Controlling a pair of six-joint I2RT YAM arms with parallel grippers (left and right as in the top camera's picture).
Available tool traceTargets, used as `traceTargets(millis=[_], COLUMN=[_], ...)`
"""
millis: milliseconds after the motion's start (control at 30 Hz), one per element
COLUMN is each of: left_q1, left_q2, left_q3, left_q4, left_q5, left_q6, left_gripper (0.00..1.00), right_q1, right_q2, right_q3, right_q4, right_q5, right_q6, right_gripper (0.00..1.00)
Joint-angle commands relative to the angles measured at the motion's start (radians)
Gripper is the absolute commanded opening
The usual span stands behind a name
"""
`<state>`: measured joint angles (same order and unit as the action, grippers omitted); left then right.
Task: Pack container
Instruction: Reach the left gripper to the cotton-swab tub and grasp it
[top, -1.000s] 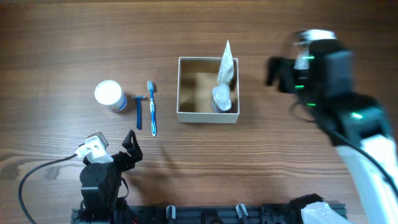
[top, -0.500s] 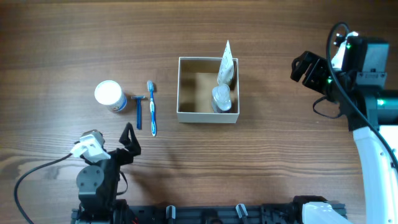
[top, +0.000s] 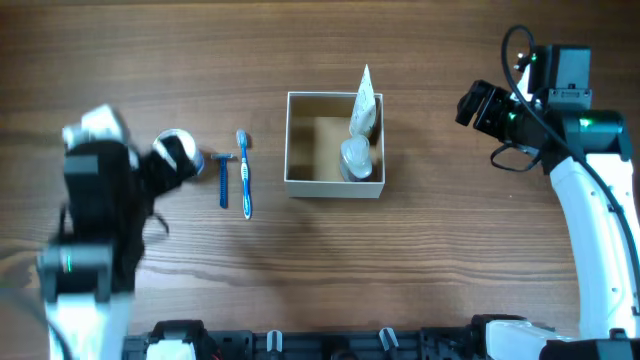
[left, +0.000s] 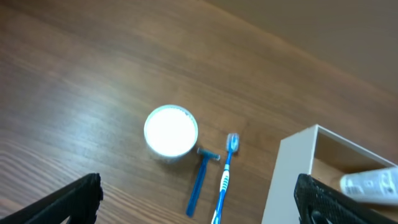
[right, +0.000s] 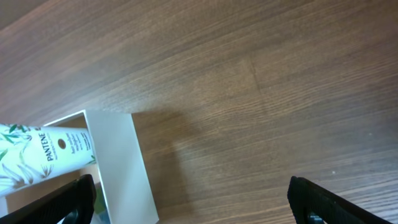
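The container (top: 333, 188), a square white-walled box with tan cardboard inside, sits mid-table and holds a white-and-green Pantene tube (top: 363, 105) and a second grey-capped tube (top: 355, 157). It also shows in the left wrist view (left: 292, 180) and the right wrist view (right: 121, 162). A blue toothbrush (top: 244, 172), a blue razor (top: 223, 180) and a round white-lidded jar (top: 180, 150) lie to its left. My left gripper (top: 165, 160) is open and empty above the jar (left: 171, 129). My right gripper (top: 478, 105) is open and empty, right of the container.
The wooden table stretches around the container. The razor (left: 200, 180) and toothbrush (left: 225, 177) lie side by side between the jar and the container's left wall. The Pantene tube (right: 43, 149) leans over the container's back right corner.
My left arm has swung up from the table's front edge to the jar at the left. My right gripper has moved lower and stays beside the container.
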<state>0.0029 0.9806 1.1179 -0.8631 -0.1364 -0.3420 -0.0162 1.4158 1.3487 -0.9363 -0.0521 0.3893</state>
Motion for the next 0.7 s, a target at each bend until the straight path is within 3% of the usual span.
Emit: traceTargets(millis=[0,33,300,667], left_q1=[0.0,0.006,0.071,0.087], left_q2=[0.28,0.357,0.663,0.91], left_q3=[0.214,0.233,0.233,0.232], left_q4=[-0.048,-0.022,-0.003,-0.016], left_q5=[-0.02,-0.023,-0.034,-0.03], left_q6=[0.035,0.077,0.069,0.078], left_gripper=[1.0,1.0,1.0,1.0], right_q1=[-0.001,-0.001,-0.001,-0.001], right_q2=[0.008,0.008,0.008,0.008], right_q3=[0.006,0.006,0.006,0.006], right_q4=[0.005,0.005,0.005,0.005], right_q5=[-0.005,-0.005,-0.006,-0.005], right_q6=[0.004,0.004,0.004,0.004], right_gripper=[1.0,1.0,1.0,1.0])
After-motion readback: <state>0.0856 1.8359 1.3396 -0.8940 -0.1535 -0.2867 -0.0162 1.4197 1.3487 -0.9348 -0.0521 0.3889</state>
